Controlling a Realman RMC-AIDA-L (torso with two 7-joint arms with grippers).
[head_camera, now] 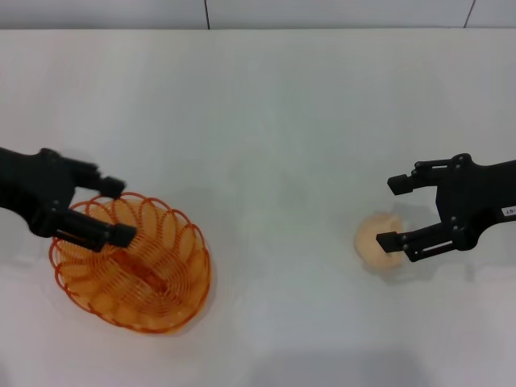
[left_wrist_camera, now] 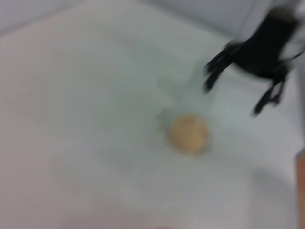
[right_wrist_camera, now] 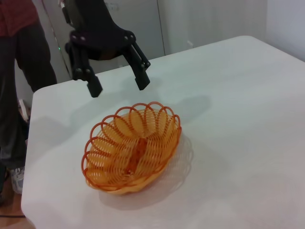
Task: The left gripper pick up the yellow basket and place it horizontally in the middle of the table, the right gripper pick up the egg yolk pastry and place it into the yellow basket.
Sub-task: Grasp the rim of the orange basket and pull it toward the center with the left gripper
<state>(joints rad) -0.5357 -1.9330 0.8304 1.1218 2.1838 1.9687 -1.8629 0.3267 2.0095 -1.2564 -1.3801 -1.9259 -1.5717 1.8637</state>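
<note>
From my head camera, my left gripper [head_camera: 115,211] hung with fingers spread over the yellow basket [head_camera: 137,266] at the table's [head_camera: 274,121] near left. My right gripper [head_camera: 393,212], fingers apart, sat just beside the egg yolk pastry [head_camera: 377,240], one fingertip overlapping its edge.

My left wrist camera showed the pastry [left_wrist_camera: 188,133] on the table with my right gripper [left_wrist_camera: 233,95] beyond it.

My right wrist camera showed the basket [right_wrist_camera: 132,148] empty, upright, my left gripper [right_wrist_camera: 118,82] open above its far rim.

One yellow basket [head_camera: 133,262] – one egg yolk pastry [head_camera: 377,240] – two end effectors.
</note>
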